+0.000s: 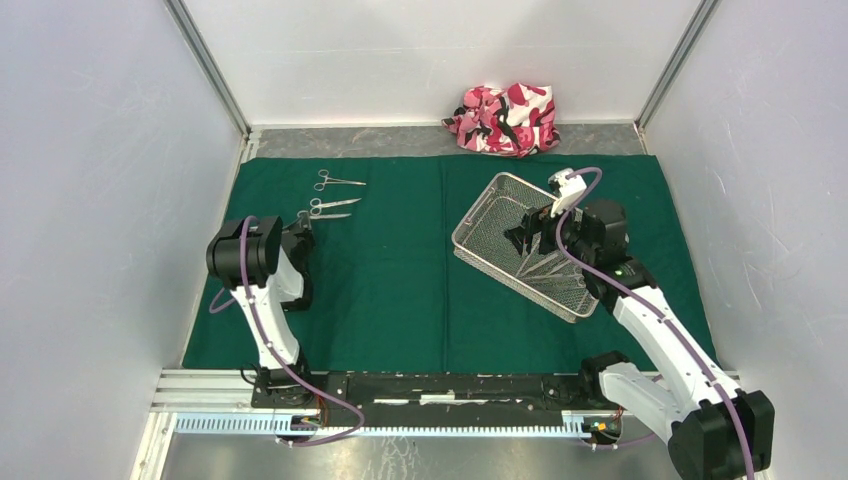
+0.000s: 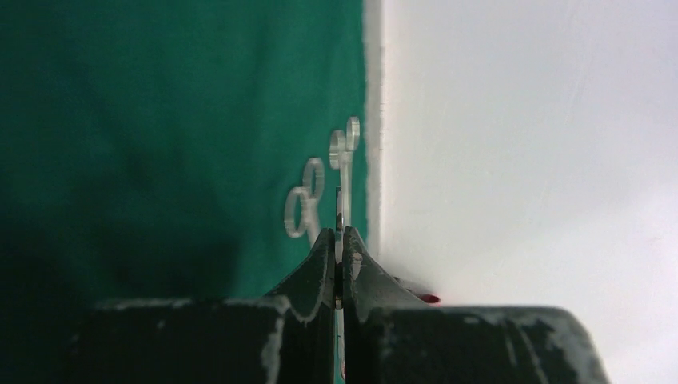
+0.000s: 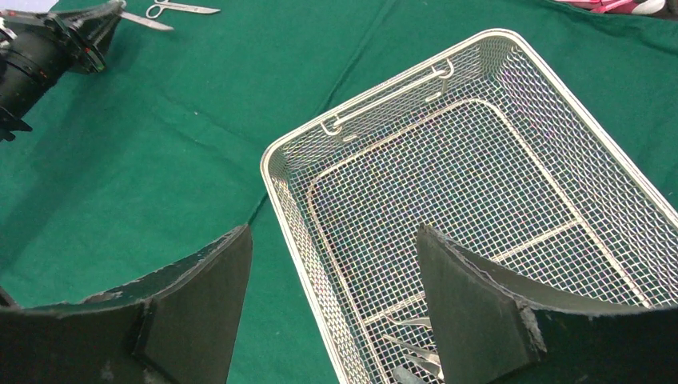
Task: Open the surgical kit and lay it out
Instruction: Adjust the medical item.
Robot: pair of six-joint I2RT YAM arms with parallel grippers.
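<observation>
Left arm folded low, left gripper (image 2: 340, 240) clamped on a steel tool (image 2: 340, 210); right gripper (image 3: 333, 240) hangs spread above the tray (image 3: 292, 210)

A: On the left wrist cam I see a thin steel piece (image 2: 341, 220) edge-on in the left gripper (image 2: 342, 240). Can't tell which instrument. The ring handles (image 2: 308, 196) beyond it are blurred.
B: Right wrist cam: the instruments (image 3: 412, 346) at the near end of the tray (image 3: 384, 86) are cut off by the bottom edge and partly behind a finger (image 3: 472, 312) of the right gripper (image 3: 332, 236). I can't read the type.
A: On the top cam they're too small for me, and the right arm (image 1: 640, 300) covers some.
B: The camouflage bundle (image 3: 616, 5) is clipped at the top edge.
</observation>
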